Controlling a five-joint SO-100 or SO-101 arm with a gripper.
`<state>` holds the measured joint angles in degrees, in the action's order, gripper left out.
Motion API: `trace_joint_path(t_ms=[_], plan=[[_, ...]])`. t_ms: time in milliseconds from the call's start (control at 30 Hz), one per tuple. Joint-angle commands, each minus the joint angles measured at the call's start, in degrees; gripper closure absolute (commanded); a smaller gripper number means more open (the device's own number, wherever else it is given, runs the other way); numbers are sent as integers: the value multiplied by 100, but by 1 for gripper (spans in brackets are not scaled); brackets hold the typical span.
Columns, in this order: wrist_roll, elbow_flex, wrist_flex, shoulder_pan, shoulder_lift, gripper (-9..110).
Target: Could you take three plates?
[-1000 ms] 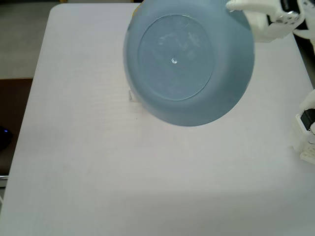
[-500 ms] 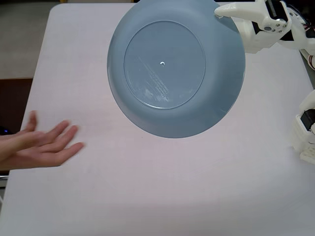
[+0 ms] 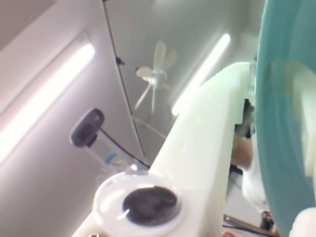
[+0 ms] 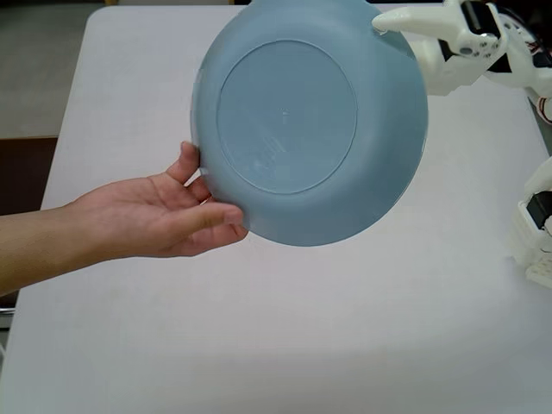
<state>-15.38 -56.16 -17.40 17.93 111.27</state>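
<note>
The light blue plate (image 4: 309, 121) hangs tilted above the table (image 4: 285, 336), underside to the fixed camera, the gripper (image 4: 379, 24) clamped on its rim at about one o'clock. A person's hand (image 4: 164, 217), which was reaching toward the plate half a second ago, now cups the rim at eight o'clock. Best hold steady and unclamp only once that hand bears the weight.
</note>
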Motion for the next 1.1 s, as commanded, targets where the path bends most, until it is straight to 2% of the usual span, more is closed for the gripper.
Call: trace_joint_path(t_ms=[0, 133, 333, 533, 900, 1067], plan=[[9, 53, 193, -44, 369, 102], [-88, 18, 193, -53, 369, 102], [-316, 0, -26, -70, 378, 82], [-369, 0, -229, -123, 396, 76], [-457, -35, -229, -246, 325, 76], [-229, -914, -229, -633, 712, 77]])
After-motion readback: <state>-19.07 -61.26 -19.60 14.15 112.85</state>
